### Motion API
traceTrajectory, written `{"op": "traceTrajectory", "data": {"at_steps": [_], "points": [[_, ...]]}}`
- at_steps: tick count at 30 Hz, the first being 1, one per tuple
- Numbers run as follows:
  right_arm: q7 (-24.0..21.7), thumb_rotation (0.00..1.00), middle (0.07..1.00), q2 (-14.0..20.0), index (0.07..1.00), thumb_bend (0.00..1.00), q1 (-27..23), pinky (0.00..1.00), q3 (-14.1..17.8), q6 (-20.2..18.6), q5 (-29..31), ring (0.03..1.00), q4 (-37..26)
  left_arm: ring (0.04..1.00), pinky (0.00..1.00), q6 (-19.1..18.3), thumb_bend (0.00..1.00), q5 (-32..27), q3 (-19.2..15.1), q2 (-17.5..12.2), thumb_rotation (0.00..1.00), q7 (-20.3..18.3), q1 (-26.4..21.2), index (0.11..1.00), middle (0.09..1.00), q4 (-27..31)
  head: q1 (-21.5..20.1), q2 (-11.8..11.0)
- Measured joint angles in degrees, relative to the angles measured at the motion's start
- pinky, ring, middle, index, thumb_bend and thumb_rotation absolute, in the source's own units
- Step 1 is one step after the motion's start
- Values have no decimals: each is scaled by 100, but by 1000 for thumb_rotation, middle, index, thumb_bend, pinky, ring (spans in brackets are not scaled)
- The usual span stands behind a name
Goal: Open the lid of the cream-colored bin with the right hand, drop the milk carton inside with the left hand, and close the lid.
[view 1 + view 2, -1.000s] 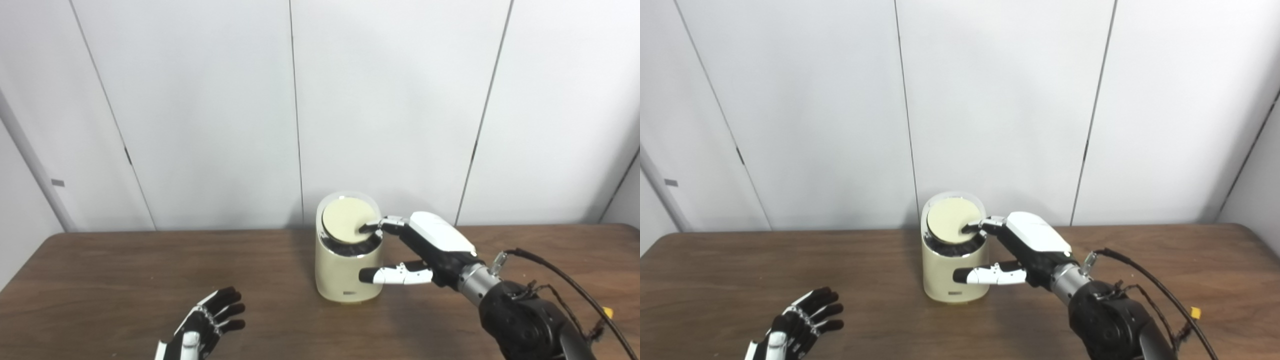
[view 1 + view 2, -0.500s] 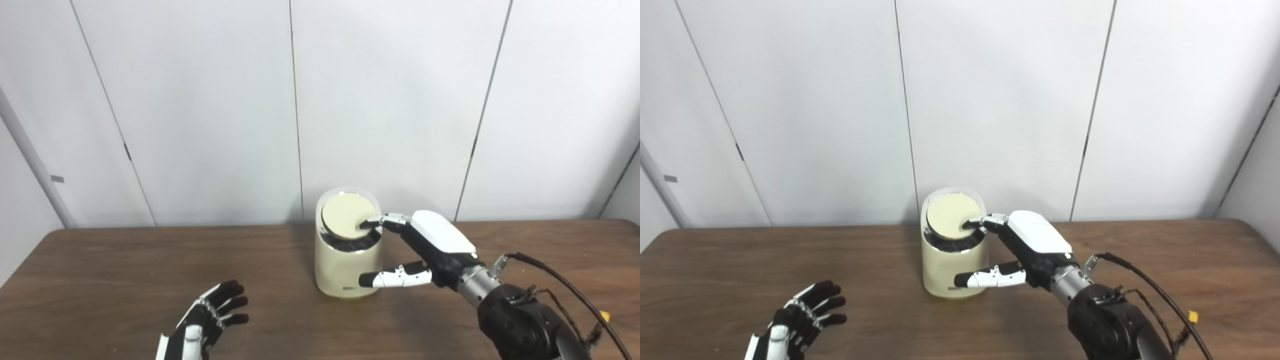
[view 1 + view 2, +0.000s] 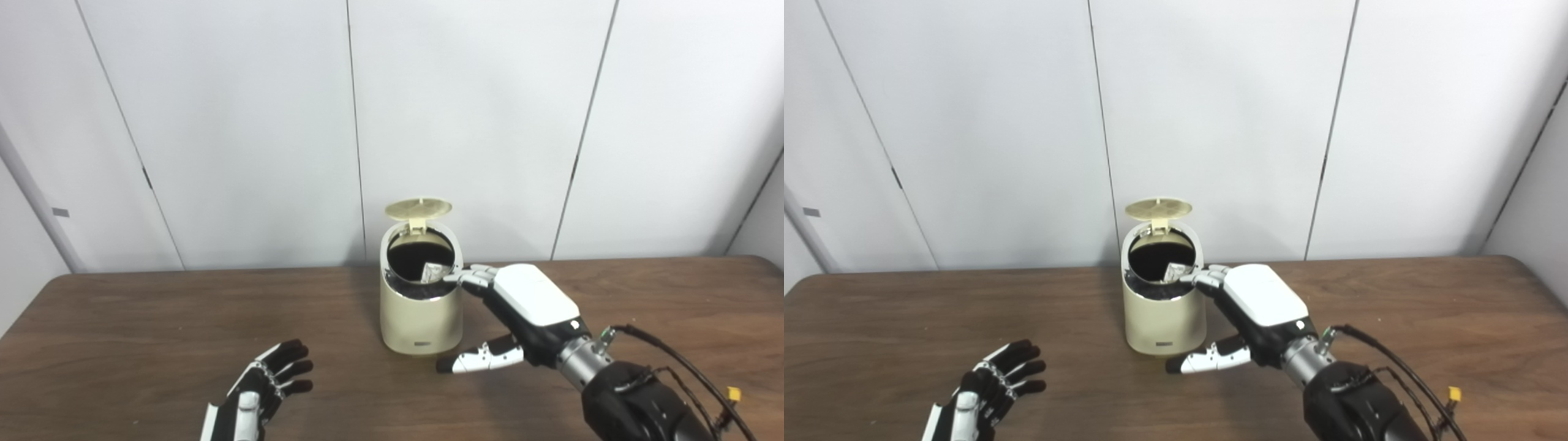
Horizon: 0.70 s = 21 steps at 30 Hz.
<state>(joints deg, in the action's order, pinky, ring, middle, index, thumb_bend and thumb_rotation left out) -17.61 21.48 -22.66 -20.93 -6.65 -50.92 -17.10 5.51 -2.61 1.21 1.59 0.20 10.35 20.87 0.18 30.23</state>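
Now the lid (image 3: 418,208) of the cream-colored bin (image 3: 420,318) is standing straight up on its rear hinge, and the dark mouth is gaping toward us. Down inside, leaning against the right wall of the bin, a pale printed corner is showing; it is looking very much like the milk carton (image 3: 432,272), though only that scrap of it is visible. Nothing else is showing in the dark interior.

The right hand (image 3: 520,306) is resting with its fingertips (image 3: 468,277) at the bin's right rim, thumb stretched out low in front of the base, fingers spread and gripping nothing. The left hand (image 3: 260,389) is hovering turned sideways near the table (image 3: 122,331) edge, fingers apart, empty, well clear of the bin.

I am guessing the carton is light, thin card, easy to dent, so it needs no further handling where it is lying. The bin looks like light plastic and may slide or tip if shoved sideways. The lid seems stiff and hinged, so I would be pressing on its top front edge, pushing it forward and down until it seats.
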Motion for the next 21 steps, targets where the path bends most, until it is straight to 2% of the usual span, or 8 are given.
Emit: {"op": "traceTrajectory", "data": {"at_steps": [5, 8, 13, 21], "points": [[486, 671, 764, 33, 737, 663, -1, 783, -532, 296, -1452, 795, 22, 733, 663, -52, 450, 48, 31, 23, 1000, 4, 5, 774, 765, 35, -53, -18], [653, 665, 746, -1, 739, 660, -17, 768, -634, 404, -1943, 781, 97, 727, 657, -102, 452, 71, 37, 28, 990, 9, 5, 766, 760, 43, -53, -18], [783, 658, 708, -104, 751, 650, -101, 752, -682, 478, -2257, 757, 239, 724, 658, -175, 459, 76, 42, 39, 971, 14, 4, 762, 755, 60, -62, -35], [1020, 675, 727, -232, 759, 658, -239, 731, -774, 504, -2495, 768, 536, 728, 659, -187, 448, 75, 55, 52, 965, 11, 1, 766, 760, 60, -35, -62]]}}
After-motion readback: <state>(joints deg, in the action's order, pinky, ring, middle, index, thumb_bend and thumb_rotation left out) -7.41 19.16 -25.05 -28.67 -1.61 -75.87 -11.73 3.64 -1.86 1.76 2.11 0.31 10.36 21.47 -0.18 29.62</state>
